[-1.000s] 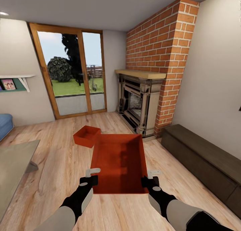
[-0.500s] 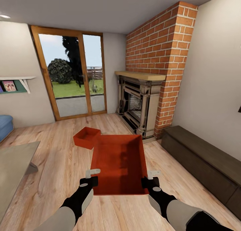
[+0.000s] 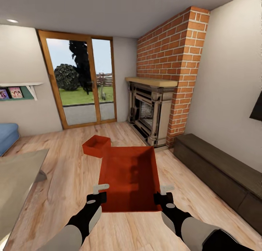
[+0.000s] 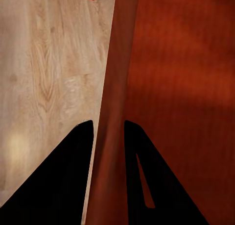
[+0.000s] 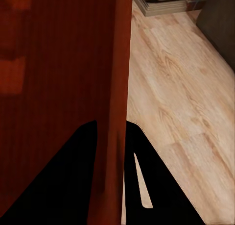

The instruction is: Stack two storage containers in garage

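I hold one orange-red storage container point(image 3: 129, 178) above the living room's wood floor, in front of my chest. My left gripper point(image 3: 99, 192) is shut on its left wall and my right gripper point(image 3: 164, 193) is shut on its right wall. In the left wrist view the thin wall point(image 4: 113, 87) runs between the dark fingers point(image 4: 63, 176) of the left gripper point(image 4: 108, 132). The right wrist view shows the other wall point(image 5: 119, 63) pinched by the right gripper point(image 5: 111, 129). The second storage container point(image 3: 96, 146) sits on the planks just beyond the held one.
A red brick fireplace point(image 3: 151, 112) stands ahead on the right, with a long dark bench point(image 3: 218, 174) along the right wall and a black TV edge point(image 3: 256, 107) above it. Glass doors point(image 3: 82, 83) are straight ahead. A grey table point(image 3: 18, 181) and blue seat point(image 3: 7, 134) are at left.
The whole view has shifted a little, so the camera has moved; the TV edge now shows at right. Both grippers keep the same hold on the container.
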Available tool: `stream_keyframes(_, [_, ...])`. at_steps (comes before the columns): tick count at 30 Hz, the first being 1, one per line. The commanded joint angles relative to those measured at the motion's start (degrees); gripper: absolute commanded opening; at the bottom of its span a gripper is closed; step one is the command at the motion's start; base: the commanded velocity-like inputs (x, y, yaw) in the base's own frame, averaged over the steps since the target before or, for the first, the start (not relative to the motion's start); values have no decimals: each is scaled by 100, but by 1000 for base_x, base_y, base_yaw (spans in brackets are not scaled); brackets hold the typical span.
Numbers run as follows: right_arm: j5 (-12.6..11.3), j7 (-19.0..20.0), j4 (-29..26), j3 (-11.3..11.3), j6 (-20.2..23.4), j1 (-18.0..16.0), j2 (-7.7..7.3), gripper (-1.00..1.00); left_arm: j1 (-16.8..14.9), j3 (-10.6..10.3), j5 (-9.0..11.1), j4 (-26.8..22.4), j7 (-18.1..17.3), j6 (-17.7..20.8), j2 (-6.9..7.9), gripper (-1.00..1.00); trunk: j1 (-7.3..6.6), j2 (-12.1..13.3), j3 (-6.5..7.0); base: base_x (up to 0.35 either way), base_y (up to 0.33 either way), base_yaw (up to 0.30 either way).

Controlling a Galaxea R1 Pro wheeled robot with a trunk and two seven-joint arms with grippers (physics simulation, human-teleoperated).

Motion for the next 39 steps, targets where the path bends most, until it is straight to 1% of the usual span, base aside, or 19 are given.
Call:
stream_keyframes(1, [-107,-26,15,-282,-29,-3,0,-100,-3,177,48,-188,60,46,-8,-100,-3,-8,-9,-345,0,125])
stream_keyframes(14, [-101,-25,15,-278,-29,-3,1,-100,-6,177,60,-202,59,46,-15,-100,-3,-8,-9,-346,0,259])
stream_keyframes(39, [-107,3,15,-278,-29,-3,1,-100,-3,177,60,-243,62,46,-13,-100,-3,-8,-9,-346,0,290])
